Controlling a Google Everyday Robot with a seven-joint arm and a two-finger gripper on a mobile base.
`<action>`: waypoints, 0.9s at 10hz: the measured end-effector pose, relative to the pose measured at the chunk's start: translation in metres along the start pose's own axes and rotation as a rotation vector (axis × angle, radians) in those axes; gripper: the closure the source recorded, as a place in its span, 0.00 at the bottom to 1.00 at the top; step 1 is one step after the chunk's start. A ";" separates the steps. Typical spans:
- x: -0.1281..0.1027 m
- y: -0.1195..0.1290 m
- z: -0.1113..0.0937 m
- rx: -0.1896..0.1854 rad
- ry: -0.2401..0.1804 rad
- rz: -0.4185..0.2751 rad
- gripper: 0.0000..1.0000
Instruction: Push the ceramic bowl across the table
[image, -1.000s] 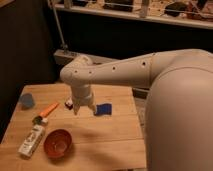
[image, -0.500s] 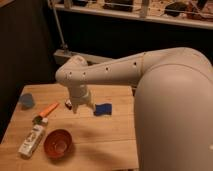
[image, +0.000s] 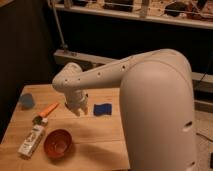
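Observation:
The ceramic bowl (image: 58, 143) is reddish-orange and sits near the front left of the light wooden table (image: 100, 130). My gripper (image: 77, 109) hangs from the white arm above the middle of the table, behind and to the right of the bowl, a clear gap away from it. It holds nothing that I can see.
A small blue cup (image: 27, 100) stands at the table's left edge. An orange carrot (image: 46, 112) lies between the cup and the gripper. A white packet (image: 31, 141) lies left of the bowl. A dark blue cloth or sponge (image: 102, 109) lies right of the gripper. A shelf runs behind.
The arm has swung further left and stretched out, and the gripper has shifted a little left over the table. The bowl has not moved.

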 end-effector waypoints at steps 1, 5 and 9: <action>0.000 0.007 0.010 0.016 0.004 -0.033 0.90; -0.004 0.027 0.041 0.104 0.003 -0.141 1.00; 0.001 0.051 0.065 0.151 -0.002 -0.233 1.00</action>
